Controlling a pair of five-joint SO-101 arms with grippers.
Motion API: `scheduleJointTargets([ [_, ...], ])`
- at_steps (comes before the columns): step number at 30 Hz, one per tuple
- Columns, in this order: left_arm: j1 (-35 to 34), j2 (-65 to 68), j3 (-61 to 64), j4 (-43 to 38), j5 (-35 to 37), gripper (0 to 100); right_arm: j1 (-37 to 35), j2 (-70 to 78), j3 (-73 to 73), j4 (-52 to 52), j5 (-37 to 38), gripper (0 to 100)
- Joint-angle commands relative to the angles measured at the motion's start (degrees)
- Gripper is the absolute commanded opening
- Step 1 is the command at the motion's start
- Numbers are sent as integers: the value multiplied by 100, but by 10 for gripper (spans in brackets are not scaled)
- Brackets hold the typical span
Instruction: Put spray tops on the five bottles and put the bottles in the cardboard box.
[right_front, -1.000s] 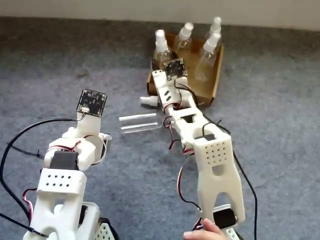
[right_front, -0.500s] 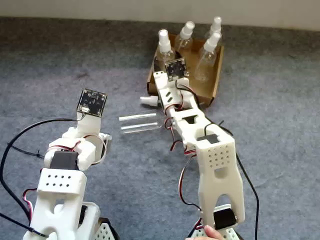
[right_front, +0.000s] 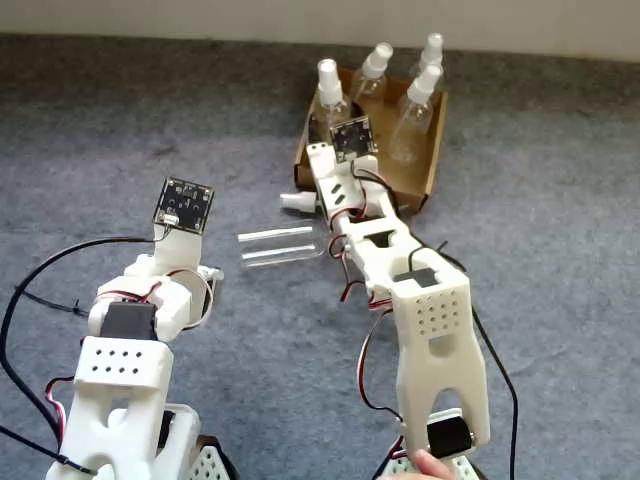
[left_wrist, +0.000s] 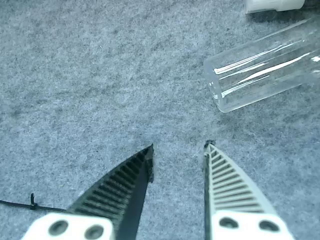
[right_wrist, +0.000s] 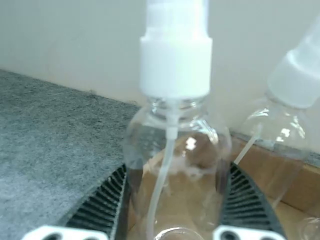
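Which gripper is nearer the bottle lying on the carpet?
Left. The left gripper hovers open just short of one end of the lying bottle; the right gripper is off at the cardboard box, open around a capped bottle.

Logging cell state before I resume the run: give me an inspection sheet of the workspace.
Surface: grey carpet, no spills seen.
Job's things: cardboard box holds four capped bottles; one uncapped bottle lies on the carpet, with a loose spray top nearby, apart from it.
Clutter: nothing seen.
Grippers: left gripper open over the carpet near the uncapped bottle; right gripper part open around a capped bottle in the box.
Cables: black cable by the left arm; red and black wires along the right arm.
Surroundings: pale wall; a person's hand at the right arm's base.
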Motion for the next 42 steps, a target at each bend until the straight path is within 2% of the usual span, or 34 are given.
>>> scheduleJointTargets([
  [1,-31,-92,-48,-79,-26,165,66,-629,-13,-101,44,185],
  [10,-31,-92,-48,-79,-26,165,110,-1235,734,-110,9,185],
  [18,-31,-92,-48,-53,-26,165,110,-760,716,-136,9,192],
  [23,-31,-92,-48,-53,-26,165,110,-778,708,-136,-378,272],
  [42,-31,-92,-48,-79,-26,165,110,-1007,611,-136,-475,272],
])
